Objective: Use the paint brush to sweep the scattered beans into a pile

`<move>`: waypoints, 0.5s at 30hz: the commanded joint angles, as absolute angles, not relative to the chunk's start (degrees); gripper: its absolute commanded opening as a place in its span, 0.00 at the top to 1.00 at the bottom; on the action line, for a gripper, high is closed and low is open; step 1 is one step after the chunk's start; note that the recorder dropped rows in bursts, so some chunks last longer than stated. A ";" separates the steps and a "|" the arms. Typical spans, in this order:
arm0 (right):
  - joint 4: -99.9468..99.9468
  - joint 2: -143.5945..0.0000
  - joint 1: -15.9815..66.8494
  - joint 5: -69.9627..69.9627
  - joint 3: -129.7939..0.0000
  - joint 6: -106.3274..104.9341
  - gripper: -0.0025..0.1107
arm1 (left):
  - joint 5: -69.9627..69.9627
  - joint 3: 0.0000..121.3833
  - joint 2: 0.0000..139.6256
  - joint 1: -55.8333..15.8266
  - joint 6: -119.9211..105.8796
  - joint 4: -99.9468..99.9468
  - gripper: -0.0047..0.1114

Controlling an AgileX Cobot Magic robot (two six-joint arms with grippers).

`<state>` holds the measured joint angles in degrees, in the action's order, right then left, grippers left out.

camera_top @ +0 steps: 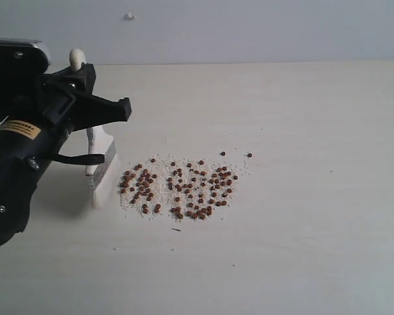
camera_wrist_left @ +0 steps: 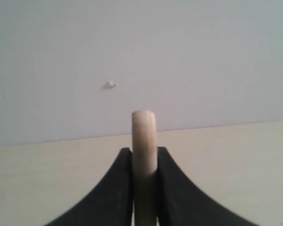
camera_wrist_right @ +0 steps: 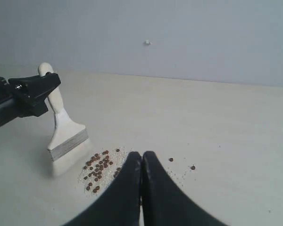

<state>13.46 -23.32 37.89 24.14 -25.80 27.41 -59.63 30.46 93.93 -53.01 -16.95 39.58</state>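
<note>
The paint brush stands nearly upright at the left of the table, its white bristles down on the surface just left of the beans. My left gripper is shut on the pale wooden handle, whose rounded end sticks up above the fingers. The beans lie in a loose reddish-brown spread with whitish crumbs, and two stray beans sit beyond its far right. The right wrist view shows the brush, the beans and my right gripper, shut and empty, above the spread's near side. It is out of the exterior view.
The pale table runs back to a plain grey wall with a small white speck. The left arm's black body fills the exterior view's left edge.
</note>
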 commanded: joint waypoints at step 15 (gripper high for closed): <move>13.70 -23.22 38.01 23.79 -25.57 27.37 0.98 | -69.96 31.35 94.41 -53.05 -23.79 46.63 0.96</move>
<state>13.46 -23.32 37.89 24.14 -25.80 27.51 -68.58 30.96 94.71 -53.70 -24.25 47.68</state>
